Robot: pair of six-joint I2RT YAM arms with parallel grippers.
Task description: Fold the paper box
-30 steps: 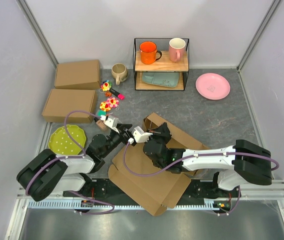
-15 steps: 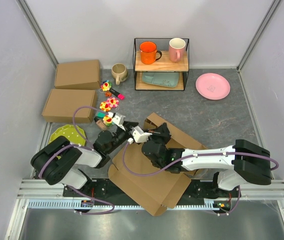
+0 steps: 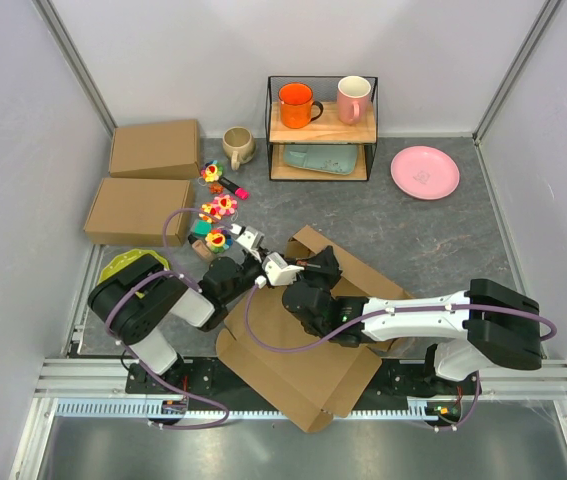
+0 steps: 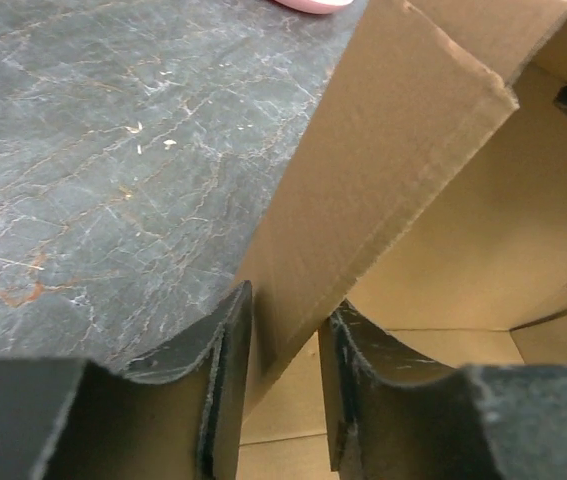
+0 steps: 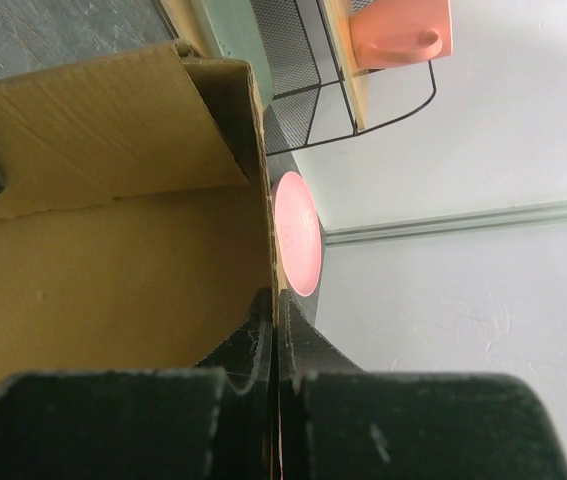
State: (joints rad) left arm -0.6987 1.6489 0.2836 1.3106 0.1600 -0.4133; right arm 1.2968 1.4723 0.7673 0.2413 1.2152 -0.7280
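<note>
The paper box (image 3: 293, 370) lies half open on the table's near middle, plain brown cardboard with its flaps raised. My left gripper (image 3: 266, 262) reaches its left back corner. In the left wrist view the left gripper (image 4: 283, 385) straddles a raised flap of the box (image 4: 403, 150); the flap lies against the left finger (image 4: 228, 380), and a gap shows on the other side. My right gripper (image 3: 308, 268) is over the box's back part. In the right wrist view the right gripper (image 5: 276, 330) is shut on the thin edge of an upright box wall (image 5: 113, 270).
Two closed brown boxes (image 3: 155, 149) (image 3: 138, 210) sit at back left, with small colourful toys (image 3: 218, 210) and a beige mug (image 3: 237, 146) beside them. A wire rack (image 3: 322, 128) holds two mugs. A pink plate (image 3: 424, 172) lies back right, a green plate (image 3: 118, 268) under the left arm.
The left arm has swung right, toward the box corner, and its jaws have narrowed around the flap. The right arm and the box have stayed put.
</note>
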